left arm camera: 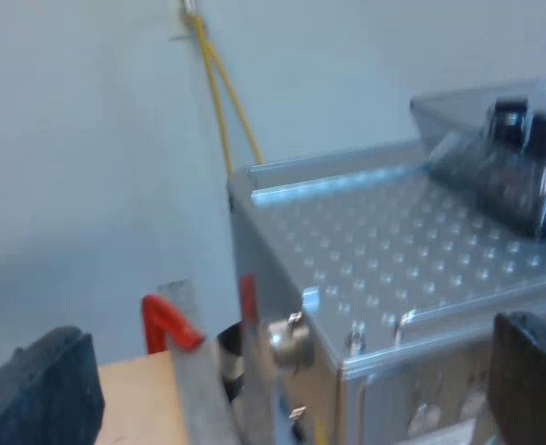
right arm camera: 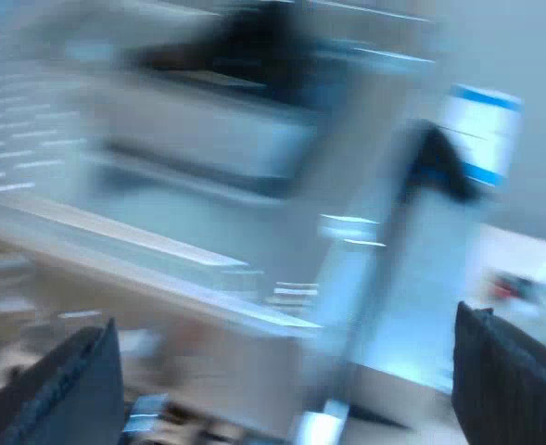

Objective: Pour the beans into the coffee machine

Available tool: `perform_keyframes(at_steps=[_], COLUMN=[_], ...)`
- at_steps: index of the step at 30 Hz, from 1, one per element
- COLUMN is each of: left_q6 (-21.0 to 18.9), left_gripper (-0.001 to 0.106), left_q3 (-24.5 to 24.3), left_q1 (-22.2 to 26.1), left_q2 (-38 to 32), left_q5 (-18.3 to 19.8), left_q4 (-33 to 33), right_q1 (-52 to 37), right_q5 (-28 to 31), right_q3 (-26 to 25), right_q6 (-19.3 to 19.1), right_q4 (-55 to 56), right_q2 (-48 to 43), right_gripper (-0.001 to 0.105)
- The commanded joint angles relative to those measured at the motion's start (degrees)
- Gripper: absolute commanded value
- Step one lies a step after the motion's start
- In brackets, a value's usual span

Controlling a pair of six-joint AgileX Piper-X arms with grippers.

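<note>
Left fingers: the two black fingers (left arm camera: 45, 389) stand wide apart, with nothing clamped or touching between them.
Left gripper: the left gripper (left arm camera: 291, 334) hangs above the near top corner of the espresso machine (left arm camera: 393, 250), apart from it.
Nearest part: a round metal knob (left arm camera: 289, 338) sticks out of the machine's side just under that corner.
Machine top: a silver plate covered in rows of small dimples runs away from the gripper towards the far end.
Bean hopper: the clear bean hopper (left arm camera: 481, 116) sits on the far end of the top. A dark rounded body lies in or against it; I cannot tell what that is.
Red piece: a red piece (left arm camera: 168, 320) shows just beside the machine's near corner, against a grey upright strip (left arm camera: 198, 380). I cannot tell what it belongs to.
Table: a pale wooden table (left arm camera: 133, 399) lies below the red piece.
Wall: a plain light wall (left arm camera: 78, 167) is far behind, and a yellow cord (left arm camera: 219, 93) hangs down it to the machine's far corner.
Right fingers: the two black fingers (right arm camera: 509, 380) are spread wide, and nothing is held.
Right gripper: the right gripper (right arm camera: 286, 371) is close to the silver machine (right arm camera: 208, 139), near a long metal edge.
Beyond it: a white thing with a blue band (right arm camera: 481, 130) stands farther off, over a light surface (right arm camera: 523, 250). I cannot tell what it is.
</note>
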Motion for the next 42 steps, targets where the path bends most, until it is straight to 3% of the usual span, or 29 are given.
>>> perform_keyframes(at_steps=[1, 10, 15, 18, 23, 27, 28, 33, 35, 42], left_q6=[-3.0, -3.3, -3.3, -3.3, -3.1, 0.1, 0.7, 4.3, 4.5, 4.5], left_gripper=[0.086, 0.086, 0.086, 0.086, 0.086, 0.086, 0.086, 0.086, 0.086, 0.086], left_q3=[-0.4, -0.4, -0.4, -0.4, -0.4, -0.4, -0.4, -0.4, -0.4, -0.4], left_q1=[-0.3, -0.3, -0.3, -0.3, -0.3, -0.3, -0.3, -0.3, -0.3, -0.3], left_q2=[0.6, 1.1, 1.1, 0.9, -2.1, -6.5, -7.1, -13.0, -15.3, -23.4], left_q5=[0.6, 0.6, 0.7, 2.0, 3.0, 2.4, 1.8, -9.3, -12.0, -12.7], left_q4=[-2.3, -3.1, -2.7, -1.3, 2.2, 8.9, 9.7, 17.0, 18.1, 23.5], right_q1=[-5.5, -28.1, -39.2, -42.5, -41.9, -41.9, -41.9, -41.9, -41.9, -41.9], right_q5=[-3.0, -7.6, -8.1, -10.7, -13.4, -13.9, -14.3, -18.2, -19.1, -19.4], right_q3=[-1.2, -1.1, -1.1, -0.9, -0.7, -0.6, -0.6, -0.5, 0.1, 5.4], right_q6=[-0.7, -0.9, -5.0, -7.6, -7.6, -8.4, -8.4, -8.4, -8.4, -8.3], right_q4=[2.1, 5.7, 7.9, 9.4, 12.4, 15.1, 15.4, 19.3, 20.4, 21.0], right_q2=[-0.6, -5.0, -7.8, -10.1, -15.0, -20.3, -20.8, -26.6, -28.3, -35.5], right_gripper=[0.074, 0.074, 0.074, 0.074, 0.074, 0.074, 0.074, 0.074, 0.074, 0.074])
